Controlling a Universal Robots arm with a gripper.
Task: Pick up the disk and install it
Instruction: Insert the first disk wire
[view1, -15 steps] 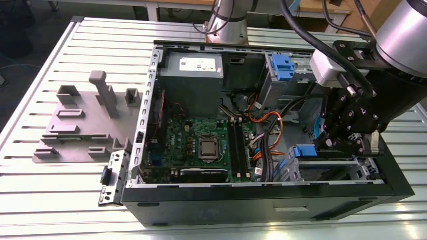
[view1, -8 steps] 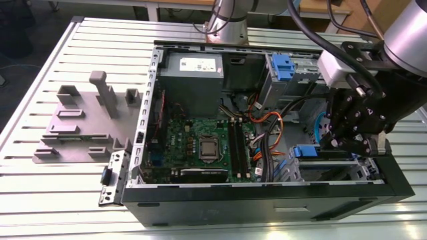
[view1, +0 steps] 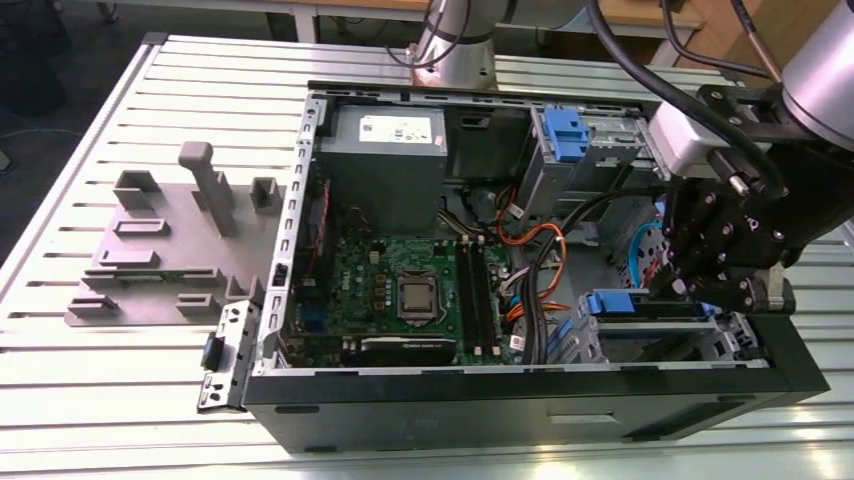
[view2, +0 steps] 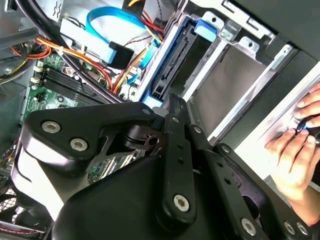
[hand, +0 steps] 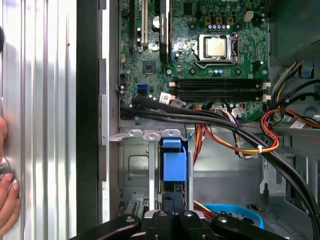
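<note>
End effector (view1: 697, 292) is down inside the case (view1: 534, 395), at the lower drive cage (view1: 731, 345) on the exterior view's right. In the second wrist view its fingers (view2: 172, 112) are drawn narrow and touch the near end of the disk (view2: 172, 60). The first wrist view agrees: end effector (hand: 173, 212) closed tight at the end of the disk (hand: 174, 165), which shows edge-on.

Disk (view1: 654, 308) sits in that cage, blue rail end toward the motherboard (view1: 400, 280). It lines up with the cage walls. Can't tell if it's fully seated. In the second wrist view the cage (view2: 235, 75) shows an open grey bay right beside the disk.

Rest of the case:
- Motherboard flat on the case floor. CPU socket (hand: 216, 47) and the RAM slots below it are clear in the first wrist view.
- Grey PSU (view1: 387, 150) in the far corner, white sticker on top.
- Upper drive bay next to the PSU, with an upright blue latch (view1: 567, 135).
- Orange and black cables (view1: 534, 260) run between board and cages. A thick black bundle (hand: 200, 117) crosses just above the disk's cage in the first wrist view.
- Blue flat cable (view2: 107, 22) loops near the disk's far end.

Outside the case:
- Case stands on a slatted bench (view1: 107, 400).
- Grey fixture plate (view1: 160, 250) with upright pegs lies on the bench to the exterior view's left, close beside the case.
- A person's hand (view2: 295, 145) rests on the bench just past the case wall, also seen in the first wrist view (hand: 7, 200).
</note>
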